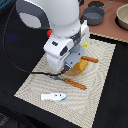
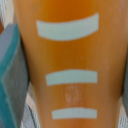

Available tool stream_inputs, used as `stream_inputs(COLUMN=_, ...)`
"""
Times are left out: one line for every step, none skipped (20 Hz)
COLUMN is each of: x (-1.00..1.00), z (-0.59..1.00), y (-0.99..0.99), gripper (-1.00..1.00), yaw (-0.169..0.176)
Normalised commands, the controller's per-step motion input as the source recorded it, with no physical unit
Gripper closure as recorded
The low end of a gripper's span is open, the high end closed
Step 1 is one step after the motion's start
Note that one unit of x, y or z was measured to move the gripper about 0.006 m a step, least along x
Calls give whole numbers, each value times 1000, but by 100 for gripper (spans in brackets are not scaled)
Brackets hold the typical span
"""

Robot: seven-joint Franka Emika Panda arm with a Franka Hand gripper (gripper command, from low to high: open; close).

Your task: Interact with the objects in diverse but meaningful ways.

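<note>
The orange-brown bread loaf [image 2: 67,50] with white score marks fills the wrist view. A grey-teal finger [image 2: 11,75] presses against one side of it, so my gripper [image 1: 71,69] looks shut on the loaf. In the exterior view the hand hangs low over the woven mat [image 1: 102,60], and an orange-yellow piece [image 1: 80,65] shows just beside it. The white-and-blue fish [image 1: 54,96] lies on the mat nearer the front. A bit of the red tomato [image 1: 49,33] peeks out behind the arm. The fingertips are hidden by the hand in the exterior view.
Wooden-handled cutlery [image 1: 76,84] lies on the mat beside the hand, and another handle [image 1: 90,59] lies toward the exterior view's right. A grey pot [image 1: 94,14] and a tan bowl [image 1: 122,17] stand on a pinkish-brown surface behind the mat.
</note>
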Motion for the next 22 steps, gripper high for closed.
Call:
stream_inputs(x=0, z=80, y=43, gripper=100, yaw=0)
stream_inputs(x=0, z=131, y=37, gripper=-100, yaw=0)
stream_inputs(x=0, z=180, y=83, gripper=-100, yaw=0)
stream_inputs(x=54, z=197, y=91, gripper=-100, yaw=0)
stream_inputs(x=94, z=226, y=126, gripper=-100, yaw=0)
stream_inputs(x=120, z=243, y=169, gripper=-100, yaw=0)
stream_inputs(x=160, z=263, y=243, gripper=-100, yaw=0)
stream_inputs(x=177, z=286, y=274, gripper=-100, yaw=0)
stream_inputs(x=189, z=309, y=309, gripper=-100, yaw=0)
stream_inputs(x=203, z=343, y=351, gripper=-100, yaw=0)
stream_inputs(x=180, z=520, y=380, gripper=-100, yaw=0)
stream_inputs(x=77, z=703, y=457, gripper=-100, yaw=0)
stream_inputs(x=0, z=869, y=426, gripper=-100, yaw=0)
stream_inputs(x=-114, z=906, y=386, gripper=-100, yaw=0)
stream_inputs(x=-191, z=906, y=460, gripper=-100, yaw=0)
stream_inputs(x=-263, z=854, y=511, gripper=-100, yaw=0)
stream_inputs(x=-389, z=754, y=534, gripper=-100, yaw=0)
stream_inputs(x=-500, z=594, y=531, gripper=-100, yaw=0)
stream_inputs(x=-580, z=417, y=551, gripper=-100, yaw=11)
stream_inputs(x=-634, z=223, y=543, gripper=-100, yaw=26)
stream_inputs(x=-803, z=100, y=517, gripper=-100, yaw=34)
stream_inputs(x=-960, z=14, y=529, gripper=-100, yaw=43)
